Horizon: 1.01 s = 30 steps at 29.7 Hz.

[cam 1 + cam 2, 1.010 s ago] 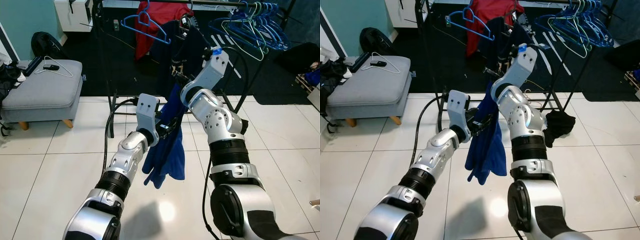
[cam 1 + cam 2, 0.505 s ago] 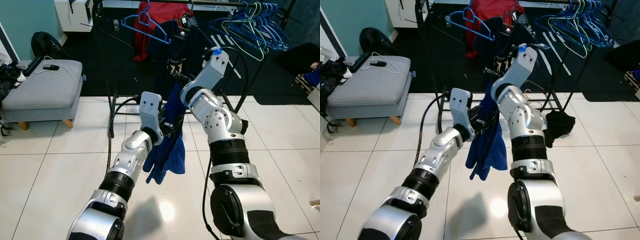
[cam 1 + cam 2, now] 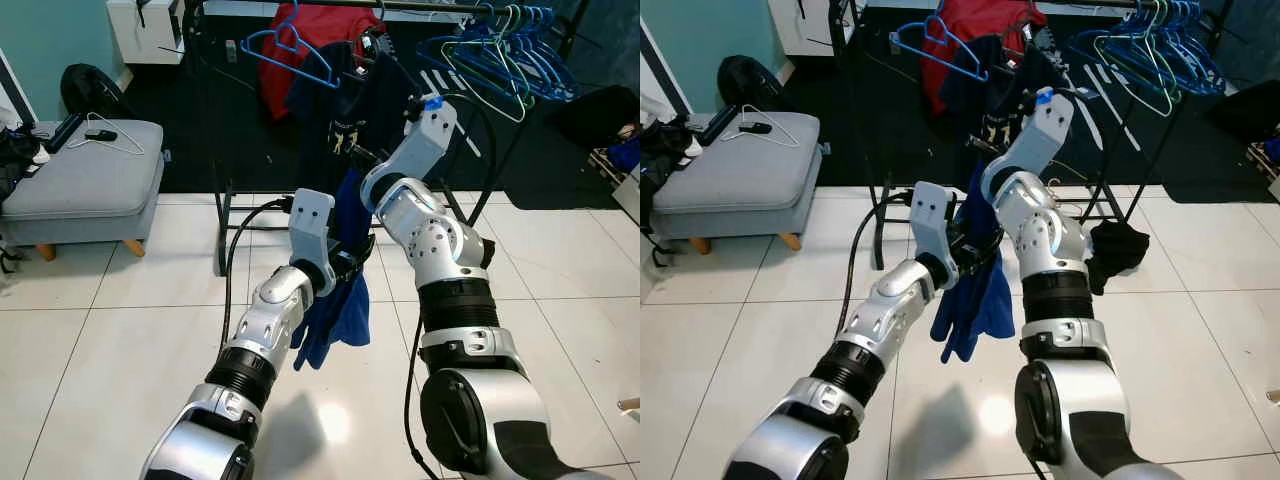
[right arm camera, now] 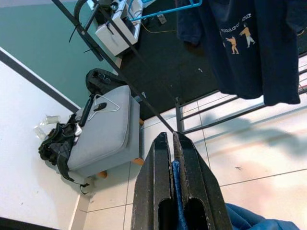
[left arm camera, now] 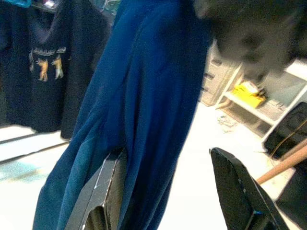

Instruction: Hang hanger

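Left gripper has its fingers spread wide, one finger against the lower folds of the blue garment hanging above the tiled floor. Right gripper is clamped narrow on a thin blue strip of fabric at the garment's top. Beyond stands the clothes rack holding blue hangers and a dark T-shirt.

White tiled floor, grey ottoman, teal wall
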Motion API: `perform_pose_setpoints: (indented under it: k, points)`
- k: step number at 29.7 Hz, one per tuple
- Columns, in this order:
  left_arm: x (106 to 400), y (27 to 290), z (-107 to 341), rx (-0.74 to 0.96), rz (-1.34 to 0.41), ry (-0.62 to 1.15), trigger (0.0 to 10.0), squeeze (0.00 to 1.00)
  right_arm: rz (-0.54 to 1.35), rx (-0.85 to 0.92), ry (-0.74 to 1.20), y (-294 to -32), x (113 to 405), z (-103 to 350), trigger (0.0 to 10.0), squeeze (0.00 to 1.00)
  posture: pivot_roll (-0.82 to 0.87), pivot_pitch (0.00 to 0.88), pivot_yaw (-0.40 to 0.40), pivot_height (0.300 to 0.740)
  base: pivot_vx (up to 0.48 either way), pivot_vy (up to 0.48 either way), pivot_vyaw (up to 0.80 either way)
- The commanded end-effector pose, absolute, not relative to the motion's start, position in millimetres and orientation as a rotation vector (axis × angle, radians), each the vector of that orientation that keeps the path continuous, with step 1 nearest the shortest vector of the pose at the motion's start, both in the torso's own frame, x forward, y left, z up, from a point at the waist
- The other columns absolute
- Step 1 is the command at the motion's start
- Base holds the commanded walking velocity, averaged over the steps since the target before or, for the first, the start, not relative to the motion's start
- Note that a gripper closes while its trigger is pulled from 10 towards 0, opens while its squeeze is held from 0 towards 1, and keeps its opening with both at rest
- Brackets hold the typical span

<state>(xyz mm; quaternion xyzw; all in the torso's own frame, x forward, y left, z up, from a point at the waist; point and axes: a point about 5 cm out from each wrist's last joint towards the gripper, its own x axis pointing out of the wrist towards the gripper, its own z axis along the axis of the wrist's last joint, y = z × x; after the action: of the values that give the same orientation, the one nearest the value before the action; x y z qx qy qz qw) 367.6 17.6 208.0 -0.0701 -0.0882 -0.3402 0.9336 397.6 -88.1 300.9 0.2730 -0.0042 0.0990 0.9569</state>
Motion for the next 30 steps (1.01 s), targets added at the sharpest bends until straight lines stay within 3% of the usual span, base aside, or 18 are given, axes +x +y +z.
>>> perform_pose_setpoints:
  k: [1, 10, 20, 30]
  points:
    - [358.9, 2.8, 203.7, -0.184, -0.755, -0.168, 10.0, 0.00, 0.208, 0.538, -0.005, -86.4, 397.1, 299.9, 0.0, 0.00, -0.12, 0.171, -0.066, 0.740, 0.000, 0.000, 0.00]
    - [357.7, -2.7, 206.3, -0.174, -0.752, -0.163, 10.0, 0.00, 0.208, 0.541, -0.003, -85.5, 397.4, 300.0, 0.0, 0.00, -0.12, 0.180, -0.065, 0.740, 0.000, 0.000, 0.00]
    - [370.1, -0.1, 202.7, -0.041, -0.574, -0.102, 10.0, 0.00, 0.208, 0.549, -0.003, -84.4, 397.2, 300.2, 0.0, 0.00, -0.12, 0.186, -0.063, 0.740, 0.000, 0.000, 0.00]
    - [374.5, 3.9, 204.8, -0.013, -0.507, -0.102, 10.0, 0.00, 0.207, 0.552, -0.004, -84.1, 397.2, 300.4, 0.0, 0.00, -0.11, 0.187, -0.058, 0.740, 0.000, 0.000, 0.00]
